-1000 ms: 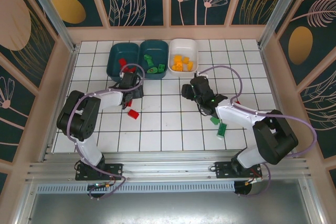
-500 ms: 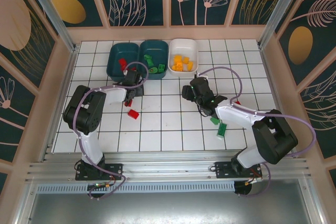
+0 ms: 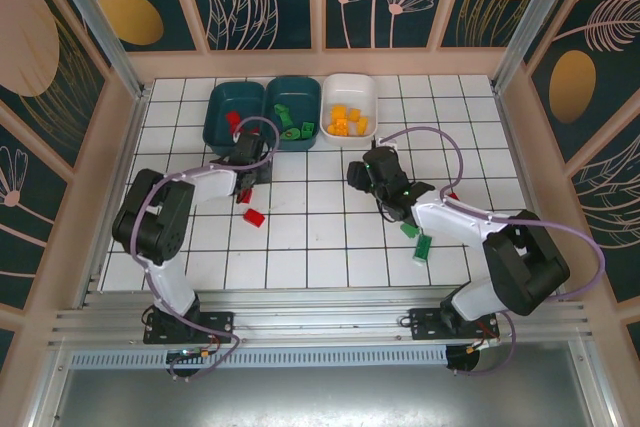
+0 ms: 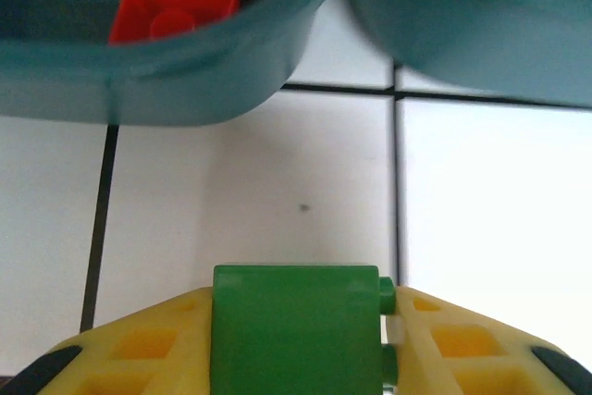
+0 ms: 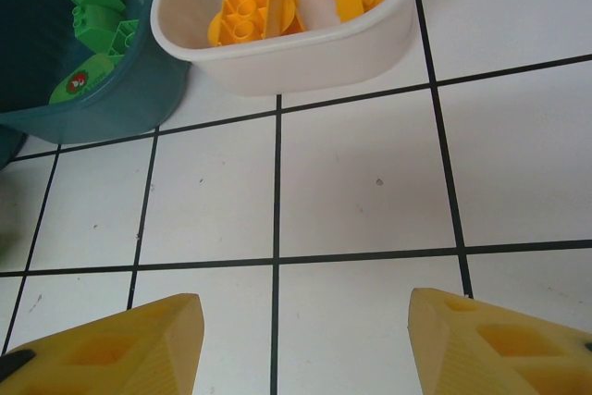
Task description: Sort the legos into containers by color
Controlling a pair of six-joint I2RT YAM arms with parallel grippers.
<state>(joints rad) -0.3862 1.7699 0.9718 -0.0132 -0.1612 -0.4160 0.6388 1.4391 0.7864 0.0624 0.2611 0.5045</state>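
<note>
Beside the red-brick tub, the left gripper clamped a likely light, rigid green brick by its flat sides.

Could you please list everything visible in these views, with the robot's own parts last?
teal containers: two, dark teal, side by side at the back.
white container: one, white, right of them.
red legos: several in the left teal container, at least two loose in front of it.
green legos: several in the other teal container, two loose at front right.
orange-yellow legos: several, in the white container.
left gripper: closed on one green lego.
right gripper: open, empty.
</note>
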